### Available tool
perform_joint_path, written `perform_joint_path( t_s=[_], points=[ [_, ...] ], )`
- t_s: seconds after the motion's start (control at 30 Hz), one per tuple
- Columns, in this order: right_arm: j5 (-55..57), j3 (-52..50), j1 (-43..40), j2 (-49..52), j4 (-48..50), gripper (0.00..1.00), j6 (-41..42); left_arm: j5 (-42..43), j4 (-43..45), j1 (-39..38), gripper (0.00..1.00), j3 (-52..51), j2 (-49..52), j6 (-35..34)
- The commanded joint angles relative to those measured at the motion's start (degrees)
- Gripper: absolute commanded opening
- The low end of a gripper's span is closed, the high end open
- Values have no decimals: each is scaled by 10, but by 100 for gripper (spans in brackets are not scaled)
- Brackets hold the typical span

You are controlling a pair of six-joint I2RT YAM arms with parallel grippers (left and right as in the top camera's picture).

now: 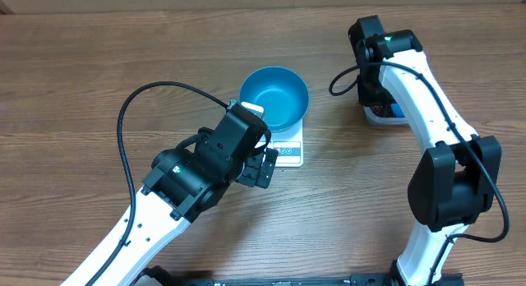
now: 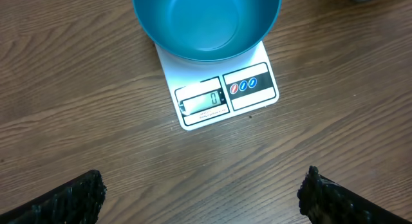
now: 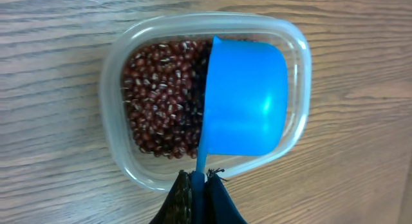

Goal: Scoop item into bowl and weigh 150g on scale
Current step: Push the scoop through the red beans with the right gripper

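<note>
1. Overhead: The blue bowl (image 1: 278, 99) sat on the white scale (image 1: 289, 151) near the middle of the wooden table (image 1: 82, 72). It covered the far part of the scale, and the display edge showed on the near side. The left hand (image 1: 260, 140) hung just left of the scale with its fingers spread wide and nothing between them. At far right the right arm (image 1: 427, 97) reached over a clear tub (image 1: 383, 119), well apart from the scale. The hand at its end was hidden under the wrist in this view.

2. Left wrist: The bowl was seen from the near side and was bare inside. The scale's display pointed toward the camera and read zero, with three round buttons to its right. One dark fingertip showed in each bottom corner. They were far apart and over bare table, so the left hand was fully open and held nothing.

3. Right wrist: The red-brown beans (image 3: 161, 102) lay in the tub, mostly in its left half. A blue scoop (image 3: 244, 98) filled the right half and touched the heap. Its thin handle ran to the near edge of the tub. There the right hand (image 3: 199, 195) was clamped shut on it.
</note>
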Motion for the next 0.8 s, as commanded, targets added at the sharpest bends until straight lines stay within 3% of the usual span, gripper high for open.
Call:
perform_joint_path(
  t_s=[0.0, 0.77],
  points=[
    [-47, 15, -7, 10, 3, 4, -5, 1, 2, 4, 100, 2, -9, -1],
    [-235, 15, -111, 10, -4, 4, -57, 1, 2, 4, 100, 2, -8, -2]
  ],
)
